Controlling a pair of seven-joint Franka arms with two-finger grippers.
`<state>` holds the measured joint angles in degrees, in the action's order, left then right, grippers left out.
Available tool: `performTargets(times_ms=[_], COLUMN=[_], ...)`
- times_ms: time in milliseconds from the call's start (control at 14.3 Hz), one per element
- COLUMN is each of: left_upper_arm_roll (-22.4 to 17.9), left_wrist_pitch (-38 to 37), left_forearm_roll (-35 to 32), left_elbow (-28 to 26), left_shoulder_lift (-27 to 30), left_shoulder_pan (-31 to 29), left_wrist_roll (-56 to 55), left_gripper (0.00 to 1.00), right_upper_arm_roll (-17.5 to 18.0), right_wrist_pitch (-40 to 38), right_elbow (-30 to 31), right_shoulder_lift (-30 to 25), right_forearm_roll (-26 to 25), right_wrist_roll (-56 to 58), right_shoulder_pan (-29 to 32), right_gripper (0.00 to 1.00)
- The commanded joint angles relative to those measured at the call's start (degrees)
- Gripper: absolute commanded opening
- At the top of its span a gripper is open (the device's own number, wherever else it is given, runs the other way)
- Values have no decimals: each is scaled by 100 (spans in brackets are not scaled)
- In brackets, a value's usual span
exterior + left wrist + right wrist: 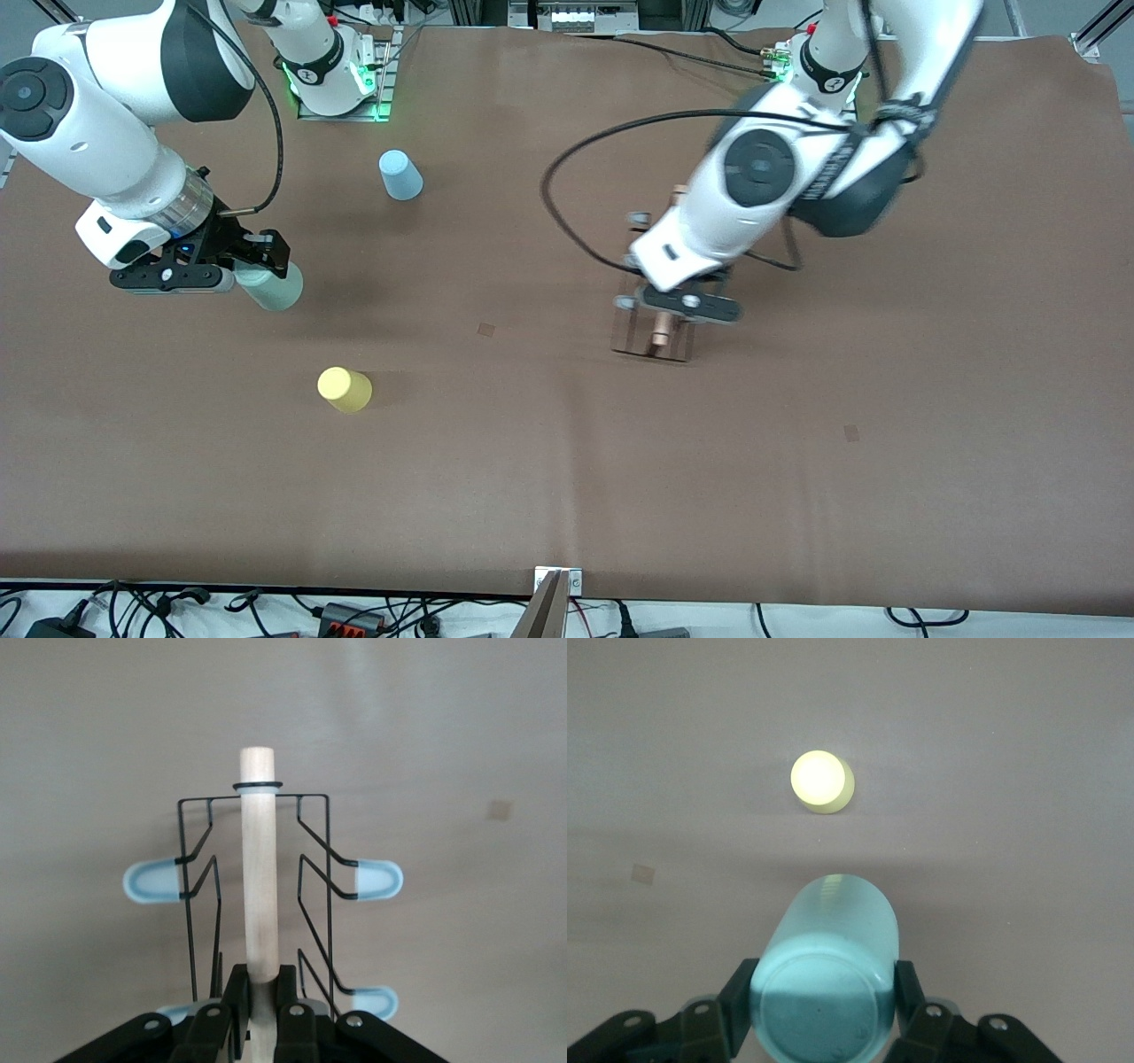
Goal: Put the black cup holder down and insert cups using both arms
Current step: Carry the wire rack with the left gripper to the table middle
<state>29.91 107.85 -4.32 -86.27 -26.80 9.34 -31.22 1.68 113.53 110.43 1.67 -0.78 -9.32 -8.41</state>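
Note:
The black cup holder hangs in the air toward the left arm's end of the table. My left gripper is shut on its light wooden rod handle, and its grey-blue tipped pegs stick out to either side. My right gripper is shut on the pale green cup, which it holds tilted above the table toward the right arm's end. In the right wrist view that green cup fills the space between the fingers. The yellow cup stands upside down nearer the front camera; the light blue cup stands farther from it.
Two small brown tape squares lie on the brown table cover. A metal bracket and cables run along the table's front edge. The arms' bases stand at the table's back edge.

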Motion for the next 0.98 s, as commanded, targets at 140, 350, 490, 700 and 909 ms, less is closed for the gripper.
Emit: performTargets(times_ms=[140,350,490,700,909], left_upper_arm_roll=[-47,-38,-56,-47,-47], left_wrist_pitch=[463,947,1123,1150,1202], left_forearm_roll=[-481,-832,-973,-1123,-1123], left_elbow=[533,541,603,620,629], left_shoulder_lift=[-668,-914,-1063,-1126,-1169], left_shoulder_pan=[691,981,1131,1202,1255], left_wrist_roll=[-1165,-1631,-1834,-1958,-1975], left_gripper=[1,1,1,1,1], right_upper_arm_roll=[34,61,70,79,79], right_wrist_pitch=[-59,-59,-77,-112,-121], right_elbow=[-92,-92,-74,-65,-65], right_shoulder_lift=[149,176,176,167,167], right_forearm_roll=[17,25,25,25,25], right_wrist_roll=[35,18,9,-17,-17], right_shoulder_pan=[-11,-20,-20,-29,-20], right_gripper=[24,25,25,25,26])
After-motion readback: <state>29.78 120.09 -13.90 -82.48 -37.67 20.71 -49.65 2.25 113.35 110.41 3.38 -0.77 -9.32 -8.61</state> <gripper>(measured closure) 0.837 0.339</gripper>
